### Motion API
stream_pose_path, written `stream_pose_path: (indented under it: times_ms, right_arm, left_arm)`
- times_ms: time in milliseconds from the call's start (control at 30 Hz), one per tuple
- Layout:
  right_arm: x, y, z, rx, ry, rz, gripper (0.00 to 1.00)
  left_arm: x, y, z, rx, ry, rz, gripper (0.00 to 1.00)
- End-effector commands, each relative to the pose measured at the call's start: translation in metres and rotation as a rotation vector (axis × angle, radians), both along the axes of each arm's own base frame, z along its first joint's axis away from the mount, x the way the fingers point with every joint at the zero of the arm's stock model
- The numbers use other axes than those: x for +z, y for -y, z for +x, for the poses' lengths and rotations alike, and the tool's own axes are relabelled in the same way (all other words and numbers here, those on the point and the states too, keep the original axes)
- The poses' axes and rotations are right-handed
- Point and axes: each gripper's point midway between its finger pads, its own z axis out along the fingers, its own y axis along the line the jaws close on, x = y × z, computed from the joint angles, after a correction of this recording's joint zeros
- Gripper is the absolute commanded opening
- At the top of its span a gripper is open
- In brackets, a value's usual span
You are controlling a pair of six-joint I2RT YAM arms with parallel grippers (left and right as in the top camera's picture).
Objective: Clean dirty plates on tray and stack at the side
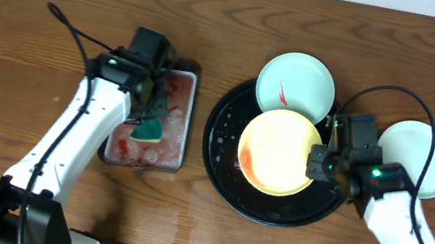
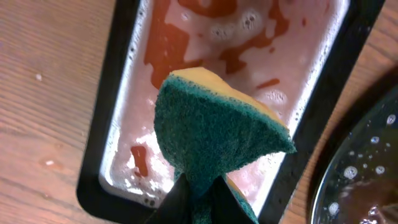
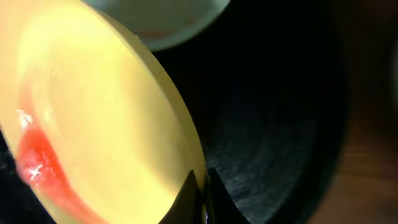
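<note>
- L claw (image 2: 199, 196) is closed on a sponge (image 2: 217, 124), green scrub side and yellow foam side, pinched at its narrow end. The rest fans out past the fingertips.
- Right under L claw and sponge: small rect. black tray (image 1: 195, 91) w/ reddish soapy water and foam. Can't tell if the sponge touches the water.
- R claw (image 3: 200, 186) is closed on the rim of the yellow plate (image 3: 93, 106), fingers tight on either side of the edge.
- The yellow plate is tilted, w/ its gripped edge up. It has a red smear on the side farthest from R claw.
- Under R claw and the yellow plate: big round black tray (image 1: 225, 132), w/ a wet floor and droplets.
- Ahead of R claw, past the yellow plate's far edge: mint plate (image 1: 296, 85) w/ a thin red streak. It lies over the round tray's rim, partly off the tray. The yellow plate's edge is just beside it and overlaps it in the wrist view, so it crowds that side.
- Right of R claw, outside the round tray: pale plate (image 1: 431, 160) flat on the wood table (image 1: 13, 59), near edge hidden by the R arm.
- Btwn the two claws: only a narrow strip of table separates the rect. tray from the round tray.
- Black cable (image 1: 72, 29) runs over the table behind L claw.
</note>
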Motion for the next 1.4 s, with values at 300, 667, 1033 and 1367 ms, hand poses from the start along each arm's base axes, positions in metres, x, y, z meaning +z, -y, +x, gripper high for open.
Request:
stream_pose_path:
  times_ms: [300,667,1033,1367]
  right_arm:
    - [0.082,-0.002,0.000,0.115,0.382,-0.380,0.01]
    - [0.125,-0.033,-0.021,0.292,0.602,-0.728,0.01]
    - [0.148,-0.056,-0.035,0.362,0.705,-0.790,0.01]
    - [0.169,-0.068,-0.027,0.402,0.769,-0.838,0.01]
  left_arm:
    - [0.019,0.008,0.002,-0.040,0.051,-0.089,0.35]
    - [0.067,0.019,-0.011,-0.114,0.187,-0.169,0.57]
    - [0.078,0.018,-0.015,-0.116,0.222,-0.172,0.79]
    - [0.078,0.018,-0.015,-0.116,0.222,-0.172,0.80]
